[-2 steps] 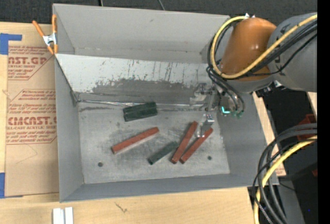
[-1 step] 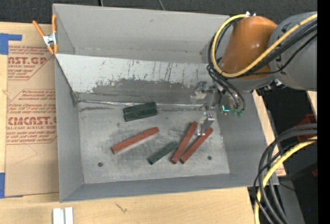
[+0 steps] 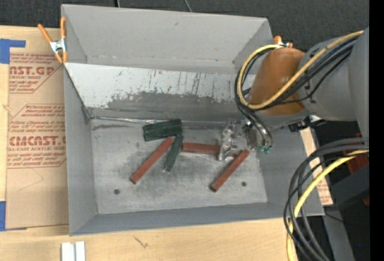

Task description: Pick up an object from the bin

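Observation:
My gripper [image 3: 228,147] is low in the bin's right part, its metal fingers down at the floor. They stand at the right end of a short red-brown bar [image 3: 198,148] lying flat across the middle. Just below and right of the fingers lies another red-brown bar [image 3: 229,170], slanted. Whether the fingers close on either bar is hidden by the gripper's own body.
Left of centre lies a third red-brown bar [image 3: 152,160], slanted, with a dark green block [image 3: 162,130] and a dark green strip [image 3: 172,152] crossing above it. The arm with its orange cover and yellow cables hangs over the bin's right wall.

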Controlling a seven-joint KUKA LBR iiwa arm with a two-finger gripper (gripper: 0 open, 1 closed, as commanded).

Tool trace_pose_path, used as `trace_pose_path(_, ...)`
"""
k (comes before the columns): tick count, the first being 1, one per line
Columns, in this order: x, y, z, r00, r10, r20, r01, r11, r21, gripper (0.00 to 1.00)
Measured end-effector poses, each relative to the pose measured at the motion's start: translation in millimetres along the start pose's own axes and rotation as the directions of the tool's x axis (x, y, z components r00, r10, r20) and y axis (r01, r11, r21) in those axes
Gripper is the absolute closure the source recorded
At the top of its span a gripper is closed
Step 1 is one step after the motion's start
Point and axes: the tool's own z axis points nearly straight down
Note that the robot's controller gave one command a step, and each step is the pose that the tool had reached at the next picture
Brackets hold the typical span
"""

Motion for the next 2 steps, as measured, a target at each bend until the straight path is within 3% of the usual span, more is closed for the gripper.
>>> trace_pose_path(1,0.0,0,0,1.0,0.0,0.0,0.0,1.0,0.0,1.0)
trace_pose_path(2,-10.9,-7,-205,1.0,-0.01,-0.01,0.01,1.0,0.001,1.0)
